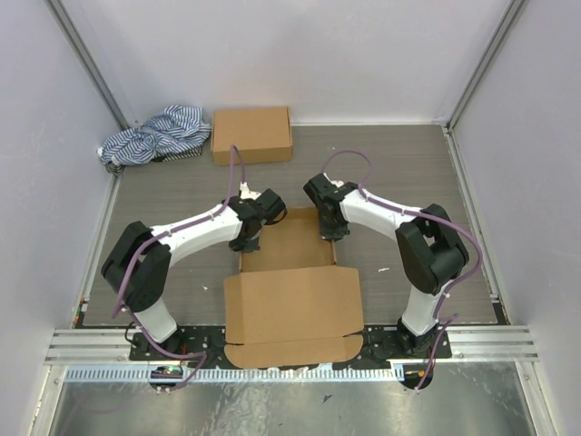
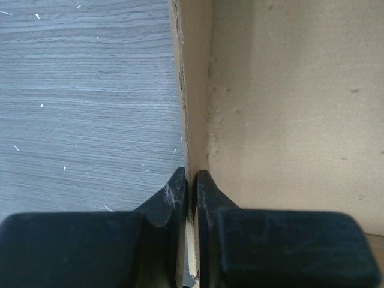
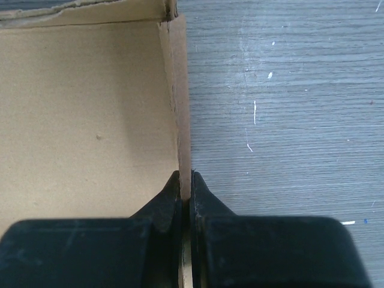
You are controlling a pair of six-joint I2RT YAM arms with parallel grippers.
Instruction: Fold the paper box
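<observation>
Paper box [image 1: 289,241] sits mid-counter [image 1: 182,182] between the arms, lid flap [image 1: 290,304] flat toward the bases, left gripper [image 2: 192,177] clenched on left side wall [image 2: 195,90], right gripper [image 3: 185,177] clenched on right side wall [image 3: 180,90], likely to stand both walls upright for folding.

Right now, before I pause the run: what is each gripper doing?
Left gripper: closed on the box wall.
Right gripper: closed on the box's other wall.
</observation>
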